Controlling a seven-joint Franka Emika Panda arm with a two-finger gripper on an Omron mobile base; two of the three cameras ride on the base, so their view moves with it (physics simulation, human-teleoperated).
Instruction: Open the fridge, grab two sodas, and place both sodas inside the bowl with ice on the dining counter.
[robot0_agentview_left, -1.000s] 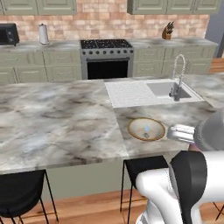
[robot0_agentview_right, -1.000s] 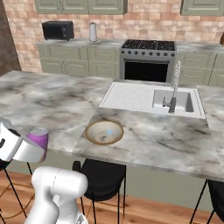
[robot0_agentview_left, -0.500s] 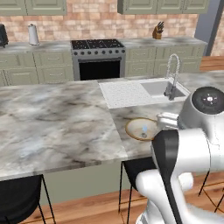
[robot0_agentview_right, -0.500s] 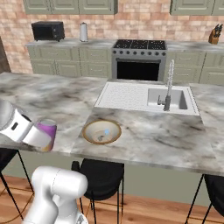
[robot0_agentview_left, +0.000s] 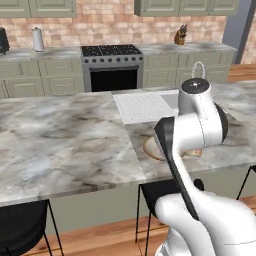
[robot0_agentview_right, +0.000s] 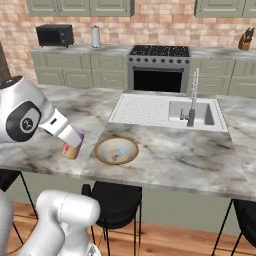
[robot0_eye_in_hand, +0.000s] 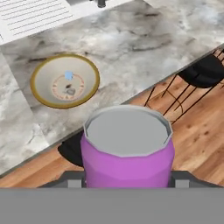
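Swinging nearer since a second ago, the gripper clasps the pink soda just beside the bowl on the table. Delivery step, I judge: next carry it over the bowl and let go.

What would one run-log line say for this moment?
stage: carrying to bowl | gripper: shut on pink soda can | bowl with ice: on dining counter, no can inside

Marble dining counter carries tan bowl with ice, resting just in front of sink.
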